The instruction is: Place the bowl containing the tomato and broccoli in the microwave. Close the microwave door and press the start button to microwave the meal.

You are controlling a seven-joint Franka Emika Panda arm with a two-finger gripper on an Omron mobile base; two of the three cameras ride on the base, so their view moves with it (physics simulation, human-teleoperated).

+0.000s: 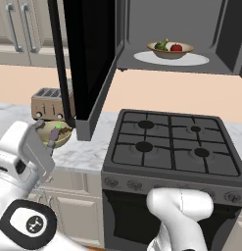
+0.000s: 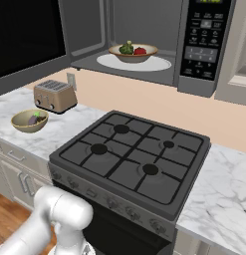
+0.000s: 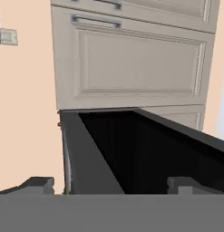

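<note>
The bowl (image 1: 170, 50) (image 2: 133, 52), shallow with a tan rim, sits on the white round plate (image 1: 196, 60) (image 2: 157, 63) inside the microwave (image 1: 191, 22) (image 2: 204, 42). In it lie the red tomato (image 1: 176, 47) (image 2: 140, 51) and the green broccoli (image 1: 161, 45) (image 2: 126, 49). The microwave door (image 1: 88, 59) (image 2: 25, 35) (image 3: 145, 149) stands swung wide open to the left. My gripper (image 3: 113, 185) is open and holds nothing. It sits close to the door's edge, one fingertip left of the panel and the other in front of its black face in the hand view.
A tan toaster (image 1: 49, 103) (image 2: 55, 95) and a deeper bowl (image 1: 56, 133) (image 2: 30, 120) with a purple piece stand on the marble counter left of the stove (image 1: 171, 142) (image 2: 134, 154). Beige cabinet doors (image 3: 131, 59) lie beyond the door.
</note>
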